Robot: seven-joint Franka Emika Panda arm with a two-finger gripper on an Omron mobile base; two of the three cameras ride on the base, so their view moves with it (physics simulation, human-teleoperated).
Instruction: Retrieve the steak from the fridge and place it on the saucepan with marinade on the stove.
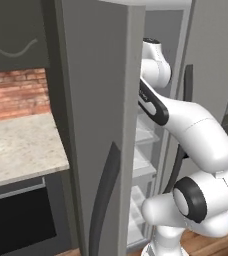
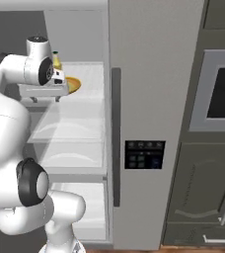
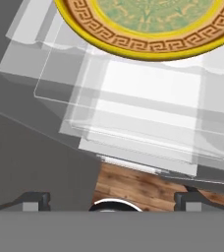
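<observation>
the fridge is seen with its left door swung open, and the white arm is reached into the open compartment at the height of an upper shelf. in the right base view the gripper is held just above a clear shelf, close beside a round yellow plate with a small yellow bottle behind it. in the hand view the two dark fingertips are set wide apart with nothing between them, so the gripper is open and empty. the plate's yellow rim with its brown key pattern is seen at the top of that view, above stacked clear shelves and a strip of wooden floor. the steak cannot be made out in any view. a stone counter and a brick wall lie left of the fridge, and a wall oven is built in to its right.
</observation>
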